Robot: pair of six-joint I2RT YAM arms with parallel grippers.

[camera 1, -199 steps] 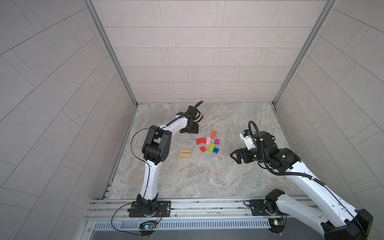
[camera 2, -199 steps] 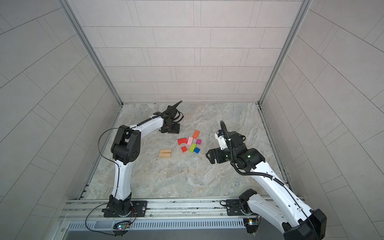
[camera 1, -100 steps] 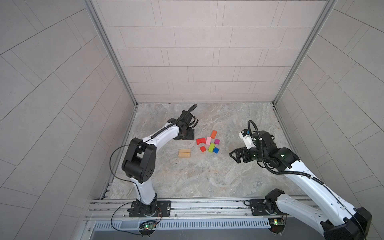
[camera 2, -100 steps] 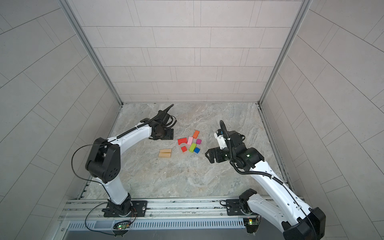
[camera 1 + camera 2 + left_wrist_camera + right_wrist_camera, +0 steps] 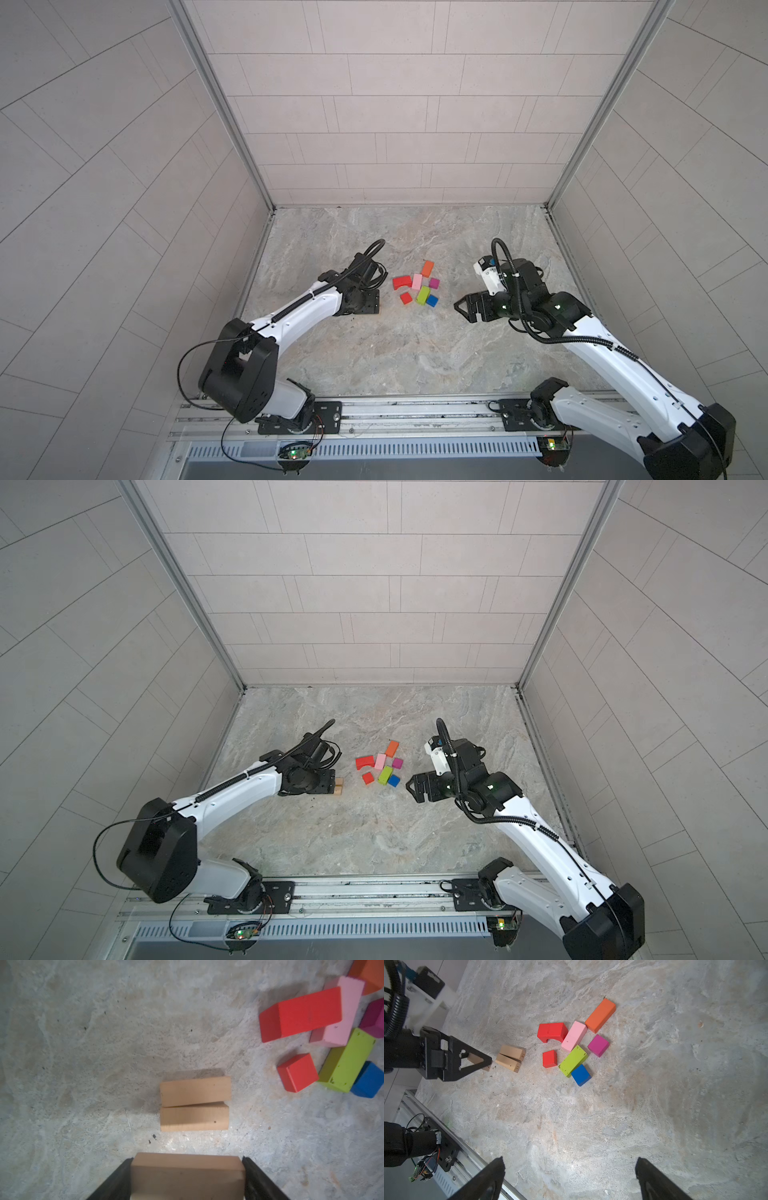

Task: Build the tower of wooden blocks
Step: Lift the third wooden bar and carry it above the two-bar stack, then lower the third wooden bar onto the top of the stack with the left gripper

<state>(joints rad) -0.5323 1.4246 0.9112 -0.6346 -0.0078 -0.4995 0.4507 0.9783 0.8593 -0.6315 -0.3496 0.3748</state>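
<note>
My left gripper [image 5: 187, 1159] is shut on a tan bar [image 5: 187, 1176], held low over the floor. Just beyond it two more tan bars [image 5: 195, 1091] lie side by side, touching; in a top view only their ends [image 5: 339, 786] show past the left gripper [image 5: 328, 781]. Right of them lies a loose cluster of wood blocks: red arch [image 5: 402, 282], pink oblong [image 5: 417, 281], orange oblong [image 5: 427, 268], magenta cube [image 5: 434, 283], lime oblong [image 5: 423, 295], red cube [image 5: 406, 298], blue cube [image 5: 432, 300]. My right gripper [image 5: 465, 307] hovers open and empty, right of the cluster.
The marble floor [image 5: 395, 357] is walled by tiled panels at the back and both sides. A metal rail [image 5: 395, 415] with both arm bases runs along the front edge. Bare floor lies between the blocks and the rail.
The left arm has folded down and swung its gripper from the back of the floor forward to the pair of tan bars. The right arm has hardly moved.
</note>
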